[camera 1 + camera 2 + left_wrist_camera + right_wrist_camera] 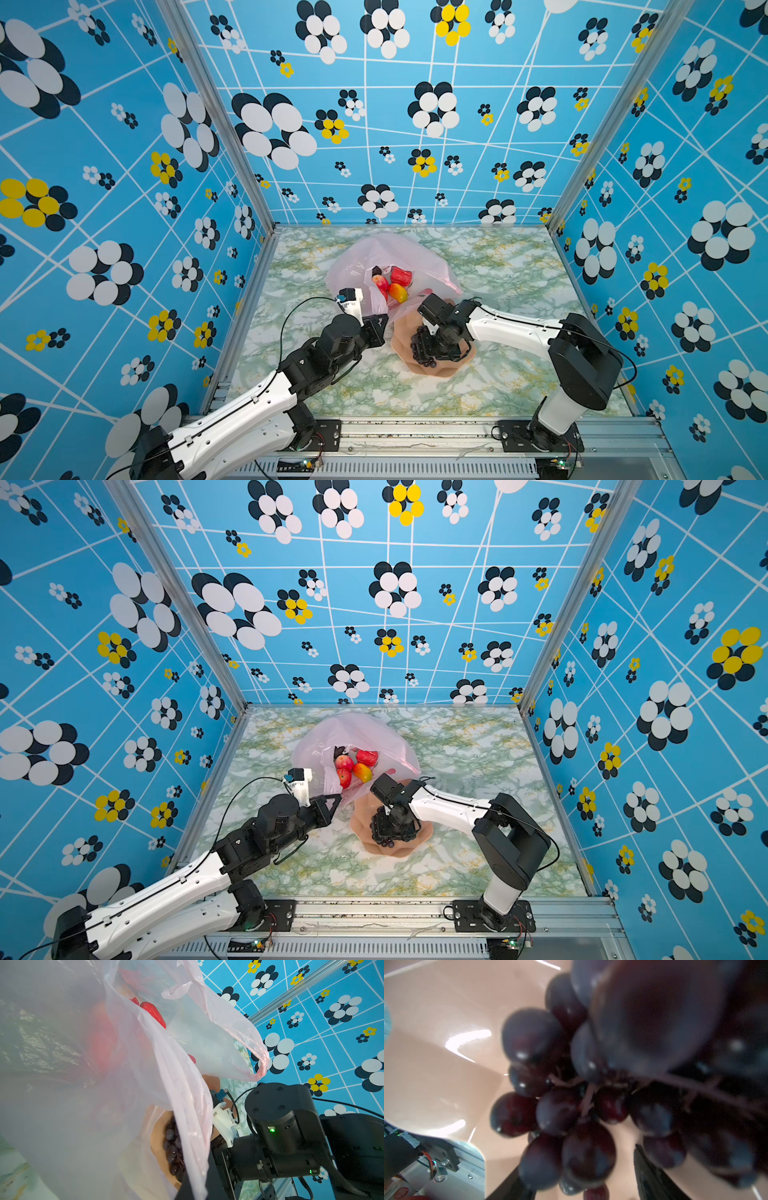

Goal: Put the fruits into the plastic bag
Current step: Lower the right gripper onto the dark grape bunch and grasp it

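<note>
Grapes (566, 1109) are lying in the bowl (442, 372), my right gripper (430, 352) straddling them with jaws wide apart, not clamping. My left gripper (380, 328) is pinching the plastic bag (386, 249) tightly just beside the bowl.

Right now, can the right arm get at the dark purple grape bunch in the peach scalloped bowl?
Probably yes. The right hand hangs over the peach scalloped bowl with its open fingers on either side of the dark purple grape bunch; nothing lies between them.
</note>
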